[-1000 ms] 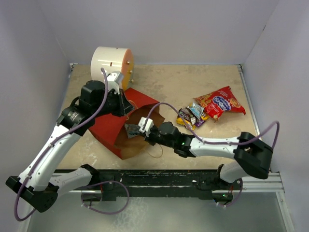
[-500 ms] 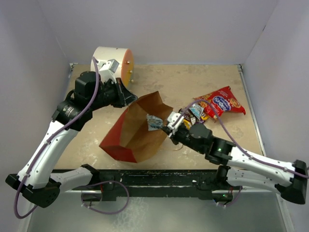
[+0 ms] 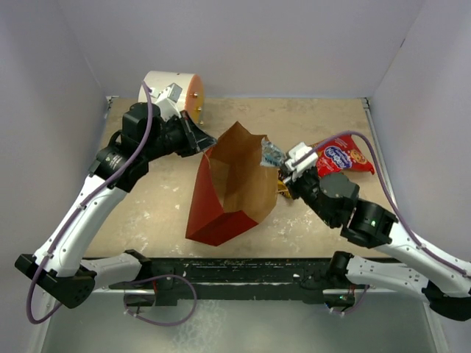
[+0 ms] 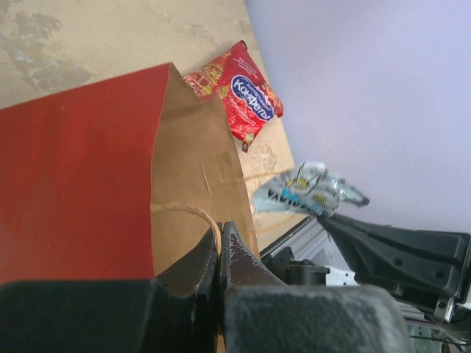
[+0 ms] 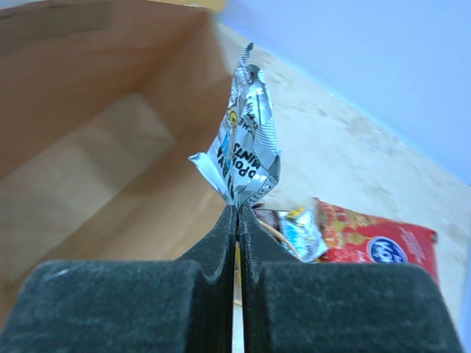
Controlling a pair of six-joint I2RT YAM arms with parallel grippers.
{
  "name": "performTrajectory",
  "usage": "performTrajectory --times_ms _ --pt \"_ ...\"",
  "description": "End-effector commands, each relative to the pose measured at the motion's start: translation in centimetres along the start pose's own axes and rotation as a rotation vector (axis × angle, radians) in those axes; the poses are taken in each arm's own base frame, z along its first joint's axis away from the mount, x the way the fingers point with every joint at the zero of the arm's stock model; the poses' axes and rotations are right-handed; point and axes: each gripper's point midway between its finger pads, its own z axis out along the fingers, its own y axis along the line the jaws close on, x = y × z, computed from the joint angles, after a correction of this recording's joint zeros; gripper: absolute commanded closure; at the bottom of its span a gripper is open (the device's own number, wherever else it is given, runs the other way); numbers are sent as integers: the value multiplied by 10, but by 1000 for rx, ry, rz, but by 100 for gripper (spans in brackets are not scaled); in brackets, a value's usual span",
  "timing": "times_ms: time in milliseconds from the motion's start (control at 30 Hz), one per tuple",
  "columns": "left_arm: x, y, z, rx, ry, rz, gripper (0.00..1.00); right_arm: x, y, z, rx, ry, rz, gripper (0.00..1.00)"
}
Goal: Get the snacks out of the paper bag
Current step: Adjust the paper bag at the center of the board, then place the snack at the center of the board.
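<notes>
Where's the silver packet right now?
Top view, centre: the silver packet is pinched in the right gripper at the right rim of the paper bag, left of the red snack bag.

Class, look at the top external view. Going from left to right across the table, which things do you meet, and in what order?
white-and-orange cylinder → paper bag → silver-blue packet, pinched in the right gripper → big red snack bag
</notes>
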Motion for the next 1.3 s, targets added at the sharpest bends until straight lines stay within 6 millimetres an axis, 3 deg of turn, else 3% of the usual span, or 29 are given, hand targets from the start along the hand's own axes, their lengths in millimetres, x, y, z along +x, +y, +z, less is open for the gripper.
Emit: performTrajectory --times_ms 0,133,233,333,467,533,667,900,1067,1267 --pt "-8 10 -6 -45 -71 -19 100 -15 -41 25 105 4 10 100" --pt "8 45 -16 -168 -62 -34 100 -24 -56 48 104 3 32 100" --pt "16 72 -32 -286 -59 -34 100 -18 -70 65 110 32 68 100" --pt "20 89 -50 -372 -69 -23 100 3 -79 79 105 61 123 100" --pt "27 102 -66 -442 -74 -16 97 48 -84 87 84 111 233 100" --pt "26 104 -69 -454 -77 -7 96 83 -82 88 70 159 289 100" --pt "19 101 -71 -458 -83 23 90 121 -80 90 34 187 433 100" --pt "3 88 -73 -432 -97 89 75 158 -100 95 63 153 626 100" --pt "-7 76 -78 -400 -102 158 50 182 -115 97 98 154 713 100" --pt "-16 69 -91 -400 -121 216 31 209 -123 89 145 204 756 100"
